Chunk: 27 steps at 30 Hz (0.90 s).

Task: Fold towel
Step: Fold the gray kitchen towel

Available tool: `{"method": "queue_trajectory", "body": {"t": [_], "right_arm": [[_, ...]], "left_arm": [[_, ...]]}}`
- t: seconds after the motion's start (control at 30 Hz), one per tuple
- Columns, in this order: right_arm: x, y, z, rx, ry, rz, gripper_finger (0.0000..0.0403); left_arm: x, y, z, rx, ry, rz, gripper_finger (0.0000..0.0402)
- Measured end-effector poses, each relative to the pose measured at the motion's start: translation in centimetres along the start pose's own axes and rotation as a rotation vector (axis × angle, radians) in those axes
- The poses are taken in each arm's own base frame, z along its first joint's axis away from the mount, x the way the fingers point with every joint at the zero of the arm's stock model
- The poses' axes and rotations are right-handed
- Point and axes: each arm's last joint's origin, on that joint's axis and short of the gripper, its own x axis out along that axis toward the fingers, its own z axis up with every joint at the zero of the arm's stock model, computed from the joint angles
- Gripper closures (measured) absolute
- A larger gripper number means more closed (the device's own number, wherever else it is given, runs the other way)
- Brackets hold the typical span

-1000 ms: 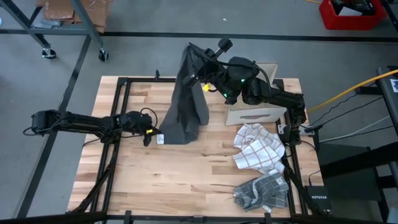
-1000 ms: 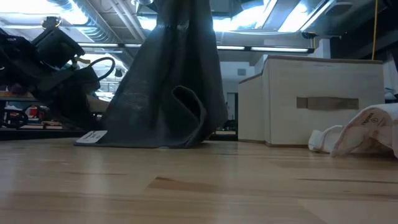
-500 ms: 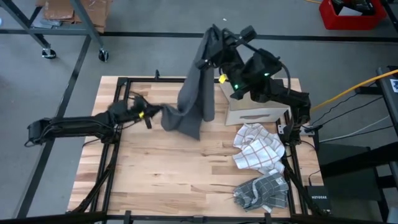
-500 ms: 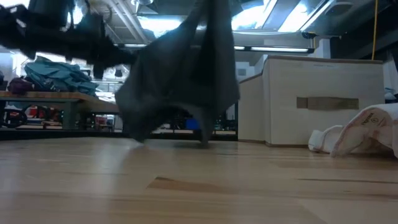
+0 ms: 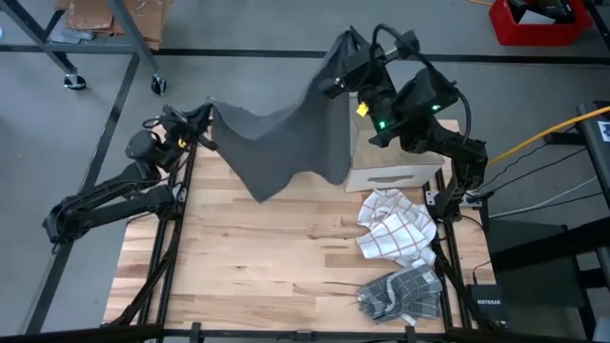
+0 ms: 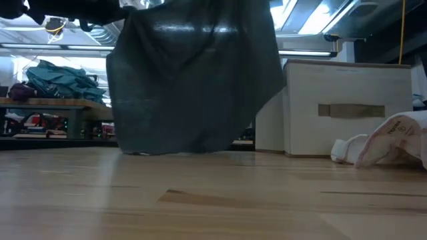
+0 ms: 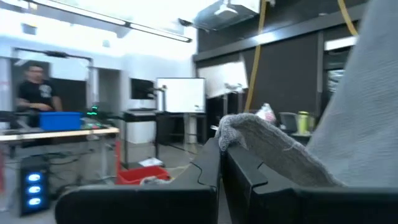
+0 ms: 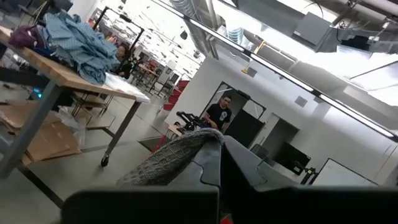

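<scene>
Both sets of jaws are pinching the grey towel (image 5: 286, 143), 1 corner each. The left gripper (image 5: 195, 129) sits at the far left corner of the surface (image 5: 267, 267), and the right gripper (image 5: 335, 59) is up high past the far edge, above the beige box (image 5: 391, 170). The towel hangs stretched between them like a sagging sheet, its lower edge right down near the wood.

What could go wrong: each grip looks like just a small bite of fabric. In the left wrist view the corner (image 7: 261, 140) pokes out past the closed fingers (image 7: 211, 168), same story in the right wrist view (image 8: 180, 152). If the arms pull apart too hard, my guess is 1 corner slips out and the whole thing drops in a heap. The right side also hangs close to the box, so a careless lay-down could drape it over that.

The low view shows the hem (image 6: 180, 148) just about at the wood, which the high view can't tell you. The high view shows both arms and the 2 other cloths, a checked one (image 5: 396, 229) and a grey plaid one (image 5: 400, 291), sitting on the right side, well apart from the towel. The wrist views also catch a person (image 8: 219, 115) way off in the room.
</scene>
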Motion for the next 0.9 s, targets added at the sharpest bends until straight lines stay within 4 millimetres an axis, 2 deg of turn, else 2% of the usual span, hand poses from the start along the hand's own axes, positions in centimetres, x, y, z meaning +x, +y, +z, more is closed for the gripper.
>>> {"method": "queue_trajectory", "body": {"t": [0.2, 0.37, 0.9], "right_arm": [[0.0, -0.1, -0.1, -0.003, 0.026, -0.01, 0.0394], [0.0, 0.6, -0.6, -0.098, 0.103, 0.0, 0.0394], [-0.2, 1.7, -1.5, -0.264, 0.173, 0.039, 0.0393]], "left_arm": [[0.2, 1.2, 0.2, 0.004, -0.014, 0.091, 0.0401], [0.3, 1.7, 0.2, -0.041, -0.017, 0.127, 0.0402], [0.3, 1.7, 0.1, -0.039, -0.003, 0.132, 0.0401]]}}
